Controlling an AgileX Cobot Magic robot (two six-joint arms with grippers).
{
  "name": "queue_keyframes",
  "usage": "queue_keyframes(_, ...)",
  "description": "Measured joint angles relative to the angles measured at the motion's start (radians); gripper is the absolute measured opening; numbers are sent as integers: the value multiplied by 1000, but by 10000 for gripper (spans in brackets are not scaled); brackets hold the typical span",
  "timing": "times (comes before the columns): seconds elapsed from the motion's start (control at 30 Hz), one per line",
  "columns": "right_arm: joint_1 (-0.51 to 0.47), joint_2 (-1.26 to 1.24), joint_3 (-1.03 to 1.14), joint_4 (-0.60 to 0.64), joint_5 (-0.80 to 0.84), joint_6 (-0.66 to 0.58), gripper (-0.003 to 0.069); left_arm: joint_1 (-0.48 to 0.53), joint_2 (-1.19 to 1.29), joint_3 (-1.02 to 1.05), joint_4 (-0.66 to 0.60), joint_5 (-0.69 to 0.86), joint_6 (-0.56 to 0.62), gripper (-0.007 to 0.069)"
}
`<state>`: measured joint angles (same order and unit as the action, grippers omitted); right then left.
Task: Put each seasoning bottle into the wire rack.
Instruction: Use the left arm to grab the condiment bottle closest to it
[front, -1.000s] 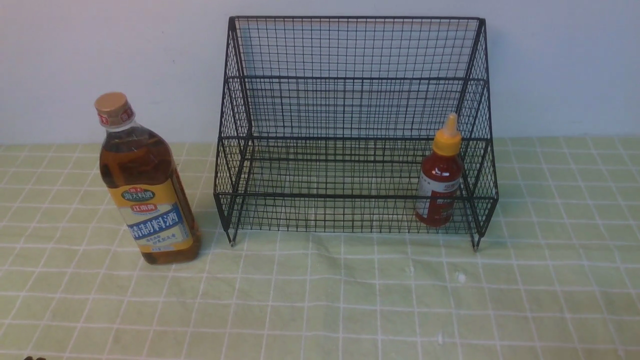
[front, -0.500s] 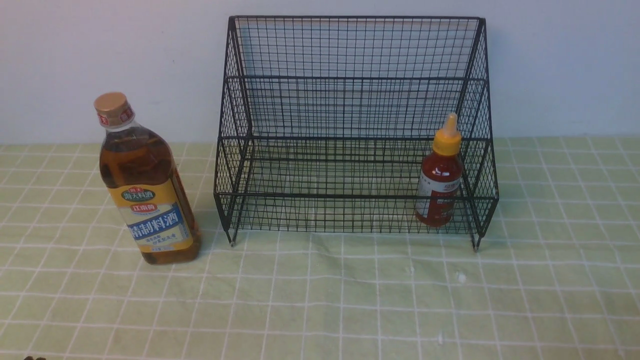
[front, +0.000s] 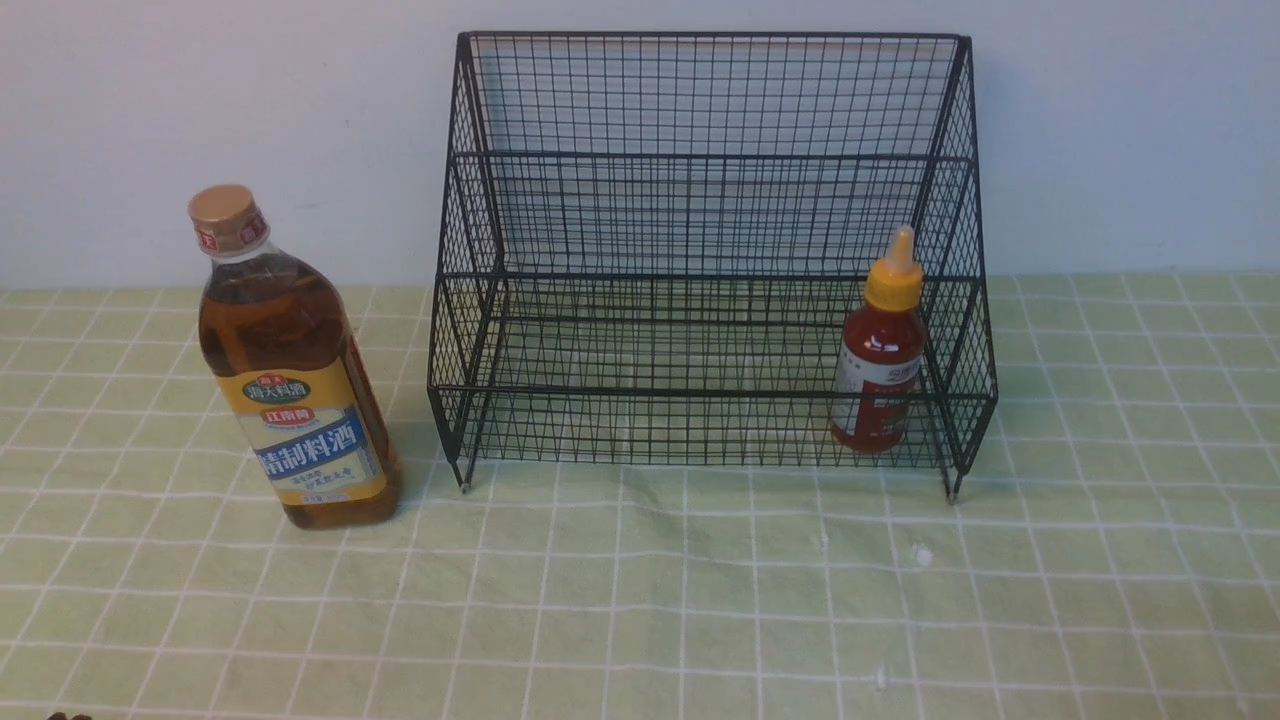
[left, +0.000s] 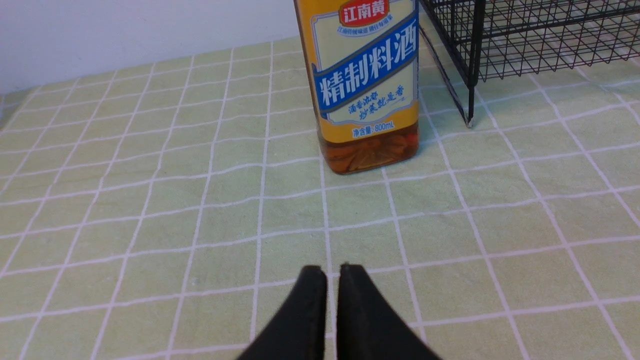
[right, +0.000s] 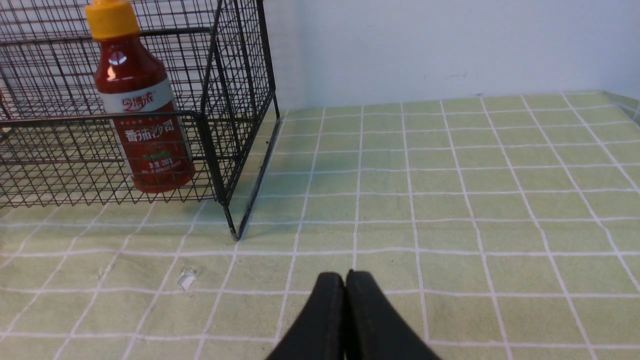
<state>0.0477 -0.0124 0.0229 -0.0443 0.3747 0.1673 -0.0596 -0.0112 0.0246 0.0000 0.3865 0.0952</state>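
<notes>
The red bottle (front: 880, 350) stands up in the rack (front: 700, 155), on the low shelf at the right end. The tall bottle (front: 290, 380) stands on the green checked cloth (front: 640, 600), just beside the rack's left side and not in it. The left gripper (left: 332, 272) points at the tall bottle, with its jaws almost together and holding nothing. The right gripper (right: 345, 280) is pressed closed and empty, in the air well short of the rack.
</notes>
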Motion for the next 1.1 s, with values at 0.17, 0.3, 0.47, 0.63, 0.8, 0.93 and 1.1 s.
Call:
queue_keyframes(0.17,0,0,0,0,0,0,-14,0,0,0,9,-2,1,17)
queue_keyframes(0.3,0,0,0,0,0,0,-14,0,0,4,37,-50,3,17)
queue_keyframes(0.47,0,0,0,0,0,0,-14,0,0,5,-35,-280,-56,17)
queue_keyframes(0.63,0,0,0,0,0,0,-14,0,0,5,-48,-499,-85,17)
queue_keyframes(0.8,0,0,0,0,0,0,-14,0,0,5,-51,-795,-159,17)
queue_keyframes(0.93,0,0,0,0,0,0,-14,0,60,-16,-62,-888,-174,17)
queue_keyframes(1.1,0,0,0,0,0,1,-14,0,324,-144,-45,-881,-177,42)
